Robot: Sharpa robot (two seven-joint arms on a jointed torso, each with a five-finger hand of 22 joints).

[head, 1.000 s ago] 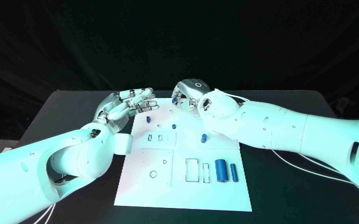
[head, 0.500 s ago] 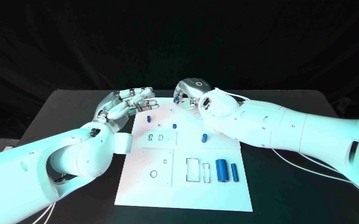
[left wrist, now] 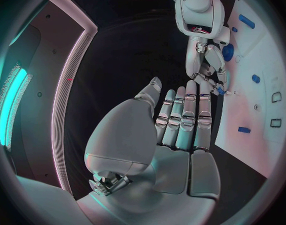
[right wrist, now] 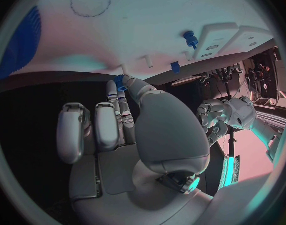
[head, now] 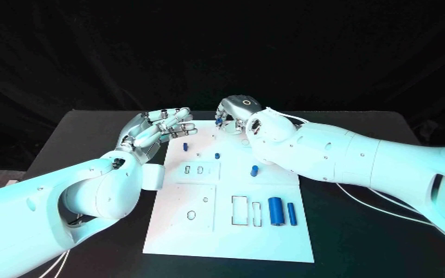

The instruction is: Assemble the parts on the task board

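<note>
The white task board [head: 278, 242] lies in the middle of the black table. My right hand [head: 237, 114] is down at the board's far edge and pinches a small blue part [head: 216, 123] between thumb and a finger. The right wrist view shows that part [right wrist: 120, 80] at the fingertips of the right hand [right wrist: 118, 127], just off the board [right wrist: 149, 25]. My left hand [head: 155, 130] floats by the board's far left corner, fingers spread and holding nothing. In the left wrist view the left hand [left wrist: 180, 122] faces the right hand [left wrist: 205, 67] and its blue part [left wrist: 220, 91].
On the board lie a thick blue cylinder [head: 275, 210] and a thin one [head: 291, 213] beside two outlined slots [head: 238, 210]. Small blue pieces stand at the far left [head: 184, 145], centre [head: 217, 156] and right [head: 253, 171]. A white block [head: 197, 170] has two holes.
</note>
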